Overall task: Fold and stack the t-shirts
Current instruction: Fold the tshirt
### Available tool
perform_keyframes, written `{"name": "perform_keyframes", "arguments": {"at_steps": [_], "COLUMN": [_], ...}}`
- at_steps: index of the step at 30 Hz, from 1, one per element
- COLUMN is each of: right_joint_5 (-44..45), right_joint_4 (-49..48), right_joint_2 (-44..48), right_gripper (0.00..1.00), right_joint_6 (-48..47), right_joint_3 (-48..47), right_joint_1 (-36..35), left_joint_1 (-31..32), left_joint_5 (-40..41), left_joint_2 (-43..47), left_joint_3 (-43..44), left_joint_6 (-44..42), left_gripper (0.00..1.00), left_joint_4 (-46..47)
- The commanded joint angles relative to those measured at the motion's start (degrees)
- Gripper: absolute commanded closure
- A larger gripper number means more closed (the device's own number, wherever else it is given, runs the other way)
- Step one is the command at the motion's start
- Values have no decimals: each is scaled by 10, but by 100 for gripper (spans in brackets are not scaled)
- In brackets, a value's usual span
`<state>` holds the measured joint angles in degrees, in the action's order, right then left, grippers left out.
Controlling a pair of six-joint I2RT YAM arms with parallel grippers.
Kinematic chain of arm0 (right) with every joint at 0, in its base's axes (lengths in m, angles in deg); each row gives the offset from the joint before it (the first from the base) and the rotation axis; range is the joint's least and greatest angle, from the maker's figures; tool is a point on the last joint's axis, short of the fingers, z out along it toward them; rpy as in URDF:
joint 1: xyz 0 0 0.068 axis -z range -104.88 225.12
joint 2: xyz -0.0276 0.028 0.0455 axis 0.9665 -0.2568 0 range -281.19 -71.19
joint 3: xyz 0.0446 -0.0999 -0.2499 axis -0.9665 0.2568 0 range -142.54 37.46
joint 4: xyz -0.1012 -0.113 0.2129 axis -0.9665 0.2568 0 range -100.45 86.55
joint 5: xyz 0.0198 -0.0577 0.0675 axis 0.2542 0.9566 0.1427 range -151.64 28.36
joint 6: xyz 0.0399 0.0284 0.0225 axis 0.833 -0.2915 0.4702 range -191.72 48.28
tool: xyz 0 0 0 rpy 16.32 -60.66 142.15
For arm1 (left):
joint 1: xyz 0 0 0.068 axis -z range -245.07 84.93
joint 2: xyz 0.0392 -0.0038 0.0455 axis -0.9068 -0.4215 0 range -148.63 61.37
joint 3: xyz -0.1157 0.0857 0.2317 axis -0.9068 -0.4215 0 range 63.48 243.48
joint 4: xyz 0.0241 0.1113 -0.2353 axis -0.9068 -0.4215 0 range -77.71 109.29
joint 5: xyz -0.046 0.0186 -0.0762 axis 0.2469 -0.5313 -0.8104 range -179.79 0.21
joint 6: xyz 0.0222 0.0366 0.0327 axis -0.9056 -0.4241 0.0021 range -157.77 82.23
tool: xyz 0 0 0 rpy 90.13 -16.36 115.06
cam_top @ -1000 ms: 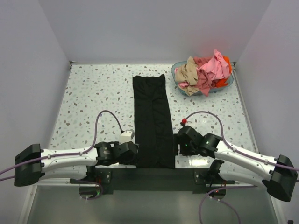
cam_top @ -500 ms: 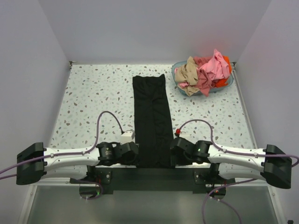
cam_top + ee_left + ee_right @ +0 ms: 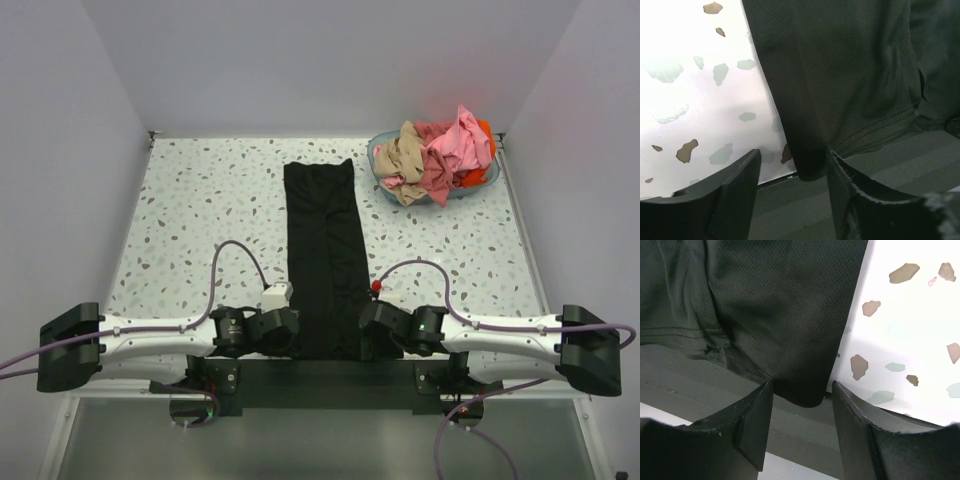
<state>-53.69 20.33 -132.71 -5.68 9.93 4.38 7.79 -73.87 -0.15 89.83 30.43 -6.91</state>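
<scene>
- Top external: the black t-shirt [image 3: 325,260] lies as a long narrow strip down the middle of the table [image 3: 190,200]. Its near end sits between the left gripper [image 3: 285,335] and the right gripper [image 3: 368,335]. A heap of shirts [image 3: 440,150], pink, tan and orange, fills the teal basket [image 3: 374,150] at the far right corner.
- Left wrist: the fingers [image 3: 740,190] stand apart, astride the strip's near left corner, not pinching.
- Right wrist: the fingers [image 3: 752,425] stand apart, astride the near right corner, with the cloth slack.
</scene>
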Motion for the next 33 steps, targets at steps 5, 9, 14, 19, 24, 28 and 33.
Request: {"name": "perform_keyframes", "arguments": {"at_steps": [5,9,14,19,24,28,33], "right_joint_5": [12,13,17,25,29,37,58], "right_joint_4": [-19,-21,-13,-5,2,9,37], "right_joint_2": [-12,-23,-31,-26,-21,-8,0], "right_gripper": [49,51,55,60,69,79,100], "right_joint_6": [27,31,35,37,39,40,31], "right_joint_3": [3,1,-3,-2,-1,-4,-25], "right_joint_1": [-12,-20,-25,-26,-26,-26,-26], "left_joint_1": [19,29,33,38,40,40,40], "left_joint_5": [-14,-13,-15,-13,-16,-7,6], "left_joint_2": [-4,0,-1,-11,-13,-11,2], "left_joint_3": [-14,-19,-18,-19,-21,-21,-15], "left_joint_6": [36,46,52,58,66,74,85], "left_gripper": [49,55,60,68,84,100,100], "left_joint_4": [11,9,12,16,25,18,13]}}
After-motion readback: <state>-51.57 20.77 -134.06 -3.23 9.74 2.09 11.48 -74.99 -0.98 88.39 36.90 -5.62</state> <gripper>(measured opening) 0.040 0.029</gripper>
